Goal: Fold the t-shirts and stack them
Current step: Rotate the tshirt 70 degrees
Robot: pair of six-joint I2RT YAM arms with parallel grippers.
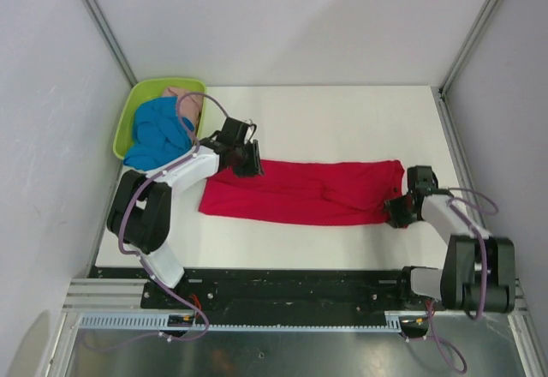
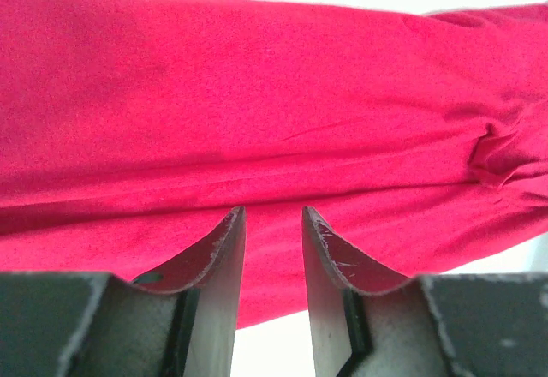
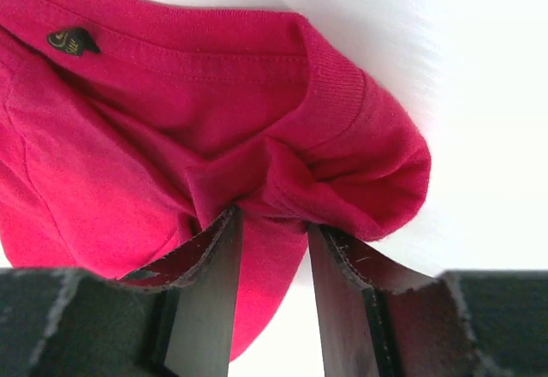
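— Where does the red t-shirt point(image 1: 308, 190) lie?
— Mid-desk point(image 1: 342, 120), a long band from nine to three o'clock. It looks soft and floppy, probably best taken at both ends.
— The jaws?
— The right gripper point(image 1: 399, 212) has its jaws pinched on bunched cloth by the collar point(image 3: 334, 86). The left gripper point(image 1: 247, 159) keeps narrow jaws at the nine o'clock end; it holds nothing.
— The rest?
— The blue t-shirt point(image 1: 158, 133) lies in the lime-green basket point(image 1: 128, 120), ten o'clock.

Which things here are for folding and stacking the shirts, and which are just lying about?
For the job:
red t-shirt
blue t-shirt
pink t-shirt

Just lying about:
lime-green basket, holding the blue and pink shirts
white table, under the red shirt
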